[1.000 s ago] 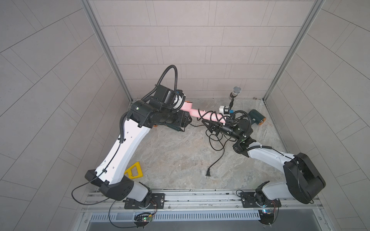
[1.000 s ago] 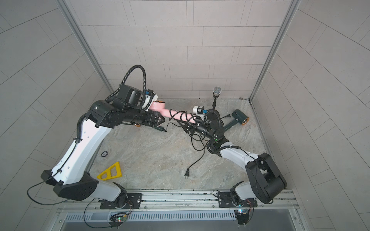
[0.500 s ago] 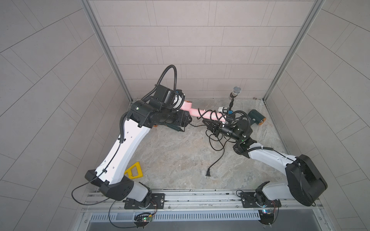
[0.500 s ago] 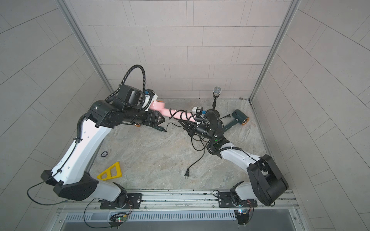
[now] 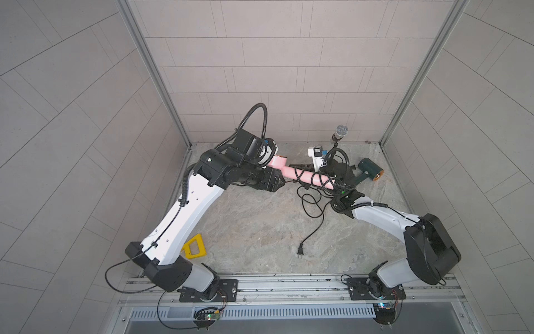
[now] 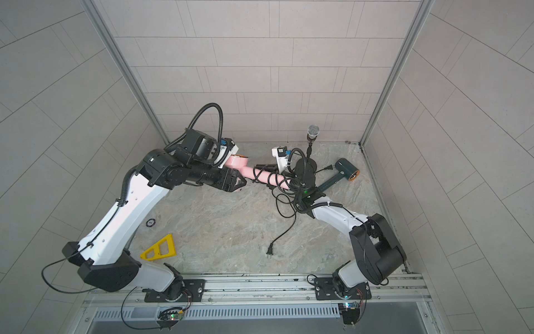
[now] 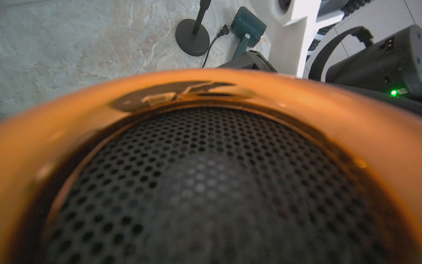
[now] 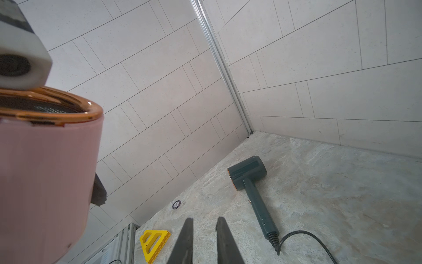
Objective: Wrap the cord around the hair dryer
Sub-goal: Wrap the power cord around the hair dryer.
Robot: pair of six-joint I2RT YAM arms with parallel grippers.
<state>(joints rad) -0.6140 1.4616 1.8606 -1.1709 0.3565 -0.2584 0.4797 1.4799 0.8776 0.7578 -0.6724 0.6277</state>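
Yellow triangle (image 5: 195, 245) lay at 8 o'clock on the bench (image 5: 245, 225), out of play. Left jaws, around 11 o'clock, were clamped tight on the head of the pink hair dryer (image 5: 289, 172). The dryer was lifted off the bench with its handle slanting toward 3 o'clock, likely so the handle stood free all round for winding. Left wrist view showed only the grille (image 7: 205, 182) up close, so the grip itself was not visible there. The cord (image 5: 313, 208) made a few turns round the handle. The rest dropped in loose loops toward 6 o'clock, and the plug (image 5: 300, 253) lay flat on the bench. Judged: wrap partly done, plenty of slack left. Right jaws sat just beside the wrapped handle near 1 o'clock, partly open with a clear gap. The right wrist view showed nothing between them, so no cord in hand as far as visible. They were probably placed there to catch the next loop. Green hair dryer (image 5: 370, 170) lay at 2 o'clock with its own lead, and the microphone stand (image 5: 341, 131) stood at 1 o'clock. Both were close to the right arm (image 5: 375, 215), a possible snag.
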